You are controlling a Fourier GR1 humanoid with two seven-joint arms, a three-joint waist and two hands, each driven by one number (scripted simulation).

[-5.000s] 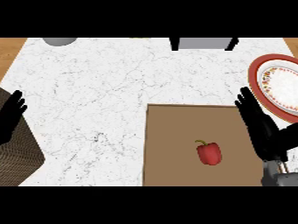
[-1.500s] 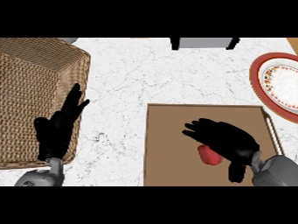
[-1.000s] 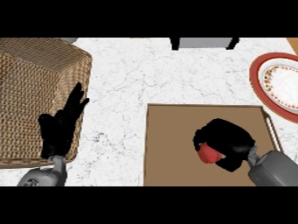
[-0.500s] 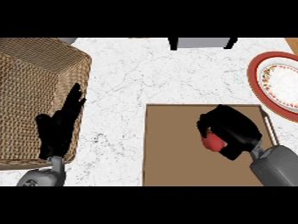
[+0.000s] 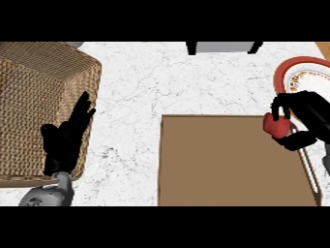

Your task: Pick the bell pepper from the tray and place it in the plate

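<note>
My right robot hand (image 5: 314, 118) is curled round the red bell pepper (image 5: 276, 126), fingers over its far side and thumb under its near side, so only the left part of the fruit shows past my black fingers. I hold it at the far right corner of the brown tray (image 5: 224, 164), right over the tray's rim there. Whether the pepper touches that rim I cannot tell. My grey forearm runs back from it along the tray's right edge.

The plate (image 5: 302, 72), red-rimmed with a patterned white middle, lies on the surface just beyond the tray's far right corner. The back of my right robot hand covers the plate's near edge, while the pepper itself sits on the tray side of that edge.

My left robot hand (image 5: 65, 140) is open, fingers straight and pointing away from me, well off to the tray's left. It shows over the right wall of a woven basket (image 5: 24, 97), which stands left of the tray on the white marbled surface (image 5: 167, 82). A grey object (image 5: 223, 47) sits at the surface's far edge, beyond the tray.
</note>
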